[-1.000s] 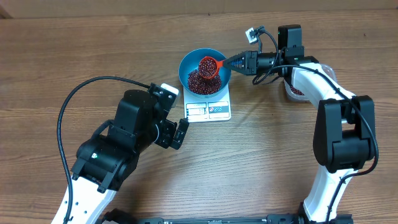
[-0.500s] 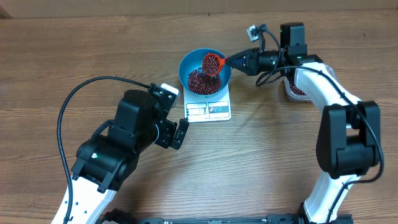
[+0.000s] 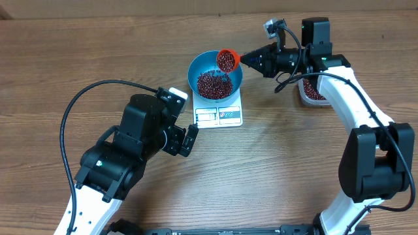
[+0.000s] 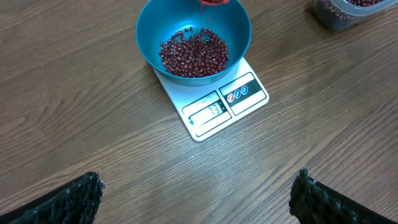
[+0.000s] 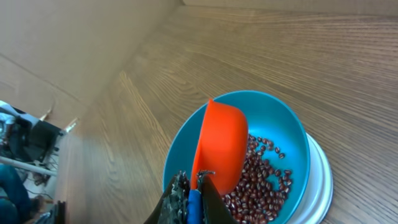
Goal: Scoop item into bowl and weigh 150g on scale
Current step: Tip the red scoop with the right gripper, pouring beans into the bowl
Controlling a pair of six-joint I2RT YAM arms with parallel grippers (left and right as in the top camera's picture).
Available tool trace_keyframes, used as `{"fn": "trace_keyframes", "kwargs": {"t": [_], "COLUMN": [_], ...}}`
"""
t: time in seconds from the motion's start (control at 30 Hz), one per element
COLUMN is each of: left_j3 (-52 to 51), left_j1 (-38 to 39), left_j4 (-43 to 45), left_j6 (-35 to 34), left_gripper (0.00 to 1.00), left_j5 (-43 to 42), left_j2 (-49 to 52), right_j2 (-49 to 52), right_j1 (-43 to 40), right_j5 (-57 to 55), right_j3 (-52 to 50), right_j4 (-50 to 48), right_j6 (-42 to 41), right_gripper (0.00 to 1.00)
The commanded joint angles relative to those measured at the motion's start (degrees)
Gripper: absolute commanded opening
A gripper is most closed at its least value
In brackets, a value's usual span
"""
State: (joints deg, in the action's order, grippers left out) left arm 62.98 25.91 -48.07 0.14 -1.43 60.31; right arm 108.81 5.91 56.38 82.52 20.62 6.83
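bowl [image 4: 149, 34] on scale [image 4: 214, 102] | beans [image 4: 194, 55] inside | hand [image 4: 196, 198] wide apart

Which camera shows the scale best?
The left wrist view: the scale lies close, its display facing the camera, only partly under the bowl. Overhead shows it small; the right wrist view shows just a white edge beneath the bowl.

Overhead cam: fixed above table [image 3: 78, 52], looks straight down, wide; covers whole work area. Left wrist cam: angled down + fwd from well back; own fingertips [image 4: 68, 205] at bottom corners. Right wrist cam: close, rolled sideways, looks along scoop [image 5: 219, 146]. All 3 views share bowl [image 3: 196, 65] + scale [image 3: 219, 116]; right wrist cam nearest.
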Motion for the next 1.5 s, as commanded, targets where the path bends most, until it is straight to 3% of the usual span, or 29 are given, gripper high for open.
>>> {"fn": "trace_keyframes", "kwargs": {"t": [0.0, 0.3, 0.8, 1.47], "left_j3": [-0.2, -0.2, -0.2, -0.2], "left_j1": [0.37, 0.37, 0.37, 0.37], "left_j4": [0.07, 0.07, 0.07, 0.07], "left_j6": [-0.33, -0.33, -0.33, -0.33], "left_gripper": [0.99, 1.0, 1.0, 1.0], "left_j5": [0.37, 0.37, 0.37, 0.37], "left_j2": [-0.33, -0.33, -0.33, -0.33], "right_j2": [-2.71, -2.86, -5.66, -8.44], "right_j1": [1.27, 2.6, 3.82, 11.15], "right_j5": [-1.46, -10.32, -11.47, -31.82], "right_j3": [1.57, 1.57, 1.64, 1.64], "right_j4": [0.2, 3.76, 5.84, 7.43], "right_j6": [4.22, 9.2, 16.2, 20.39], "right_gripper": [0.04, 0.04, 0.04, 0.04]}}
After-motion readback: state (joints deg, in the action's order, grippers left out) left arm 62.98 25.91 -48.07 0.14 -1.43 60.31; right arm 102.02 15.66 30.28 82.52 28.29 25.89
